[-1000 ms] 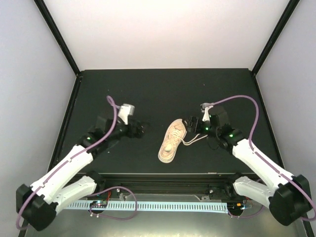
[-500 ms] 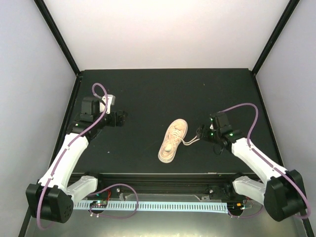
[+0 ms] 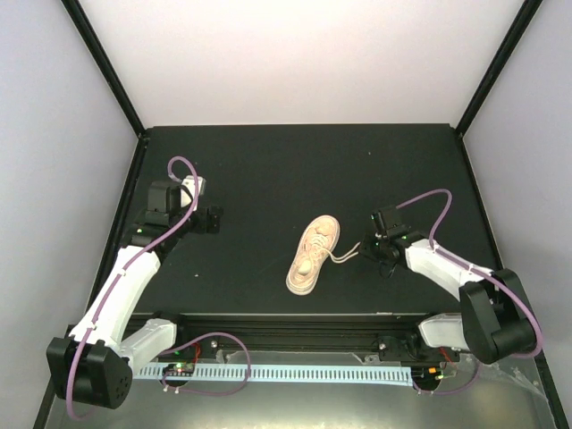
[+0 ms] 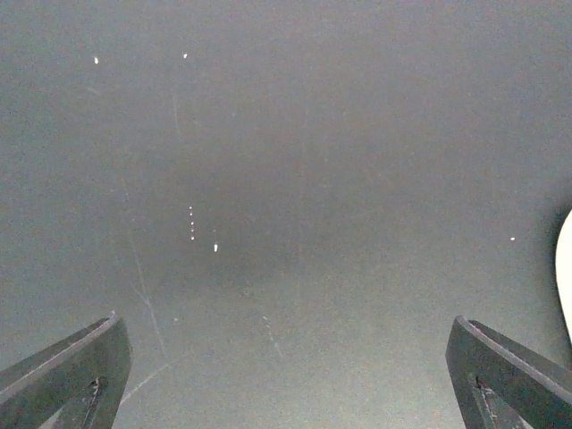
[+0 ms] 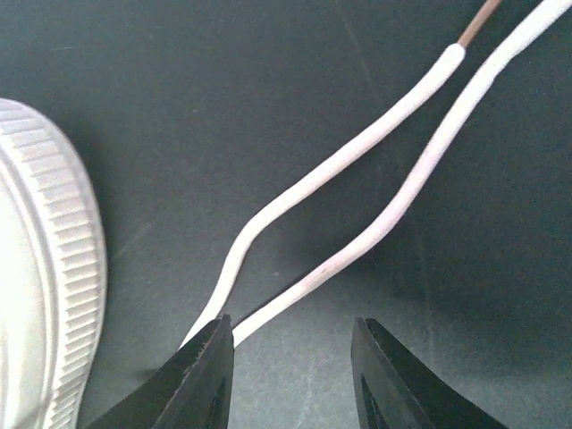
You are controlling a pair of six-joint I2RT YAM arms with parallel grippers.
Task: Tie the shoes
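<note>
The shoe (image 3: 313, 256), a small beige-pink sneaker, lies on the black table with its heel toward the near edge. Its two cream laces (image 3: 344, 256) trail loose to the right. My right gripper (image 3: 366, 248) sits low at the lace ends. In the right wrist view the gripper (image 5: 290, 357) stands partly open over the mat; both laces (image 5: 357, 152) run down to its left finger (image 5: 206, 375), and the ribbed sole (image 5: 45, 268) is at the left. My left gripper (image 3: 214, 219) is well left of the shoe. In its wrist view the gripper (image 4: 286, 375) is wide open and empty.
The black table (image 3: 268, 170) is boxed by pale walls with black corner posts at the back and sides. A black rail (image 3: 286, 317) runs along the near edge between the arm bases. A sliver of the shoe (image 4: 566, 268) shows at the left wrist view's right edge.
The left arm drew back left from the shoe, then held still. The right gripper moved away from the shoe's toe, down to the lace ends, and its jaws narrowed.
</note>
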